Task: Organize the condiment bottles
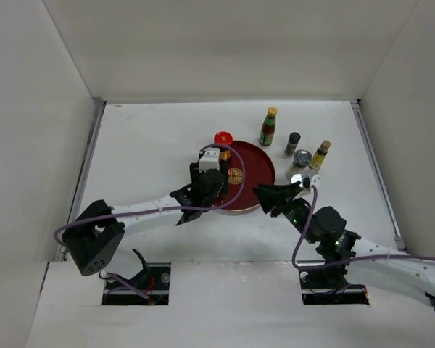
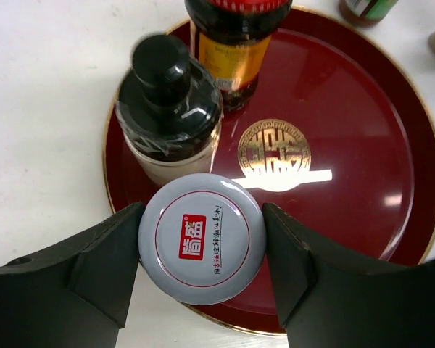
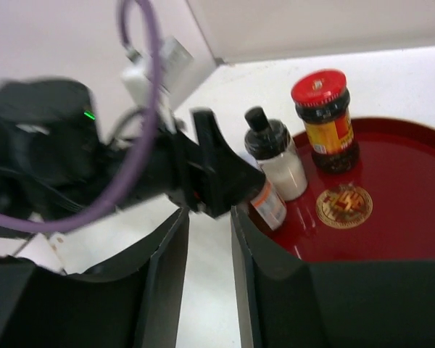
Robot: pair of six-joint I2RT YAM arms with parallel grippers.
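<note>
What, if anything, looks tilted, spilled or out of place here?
Nothing stands out. The red-capped jar and black-capped jar stand upright on the tray, nothing spilled; the left gripper holds the white-lidded jar at its rim.

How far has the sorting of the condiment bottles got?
Done: a red-capped jar and a black-capped white bottle stand on the round red tray. In hand: the left gripper is shut on a grey-lidded jar at the tray's rim. Left: a tan-capped bottle, a dark-capped jar, a silver-lidded jar and a yellow bottle stand off the tray.
</note>
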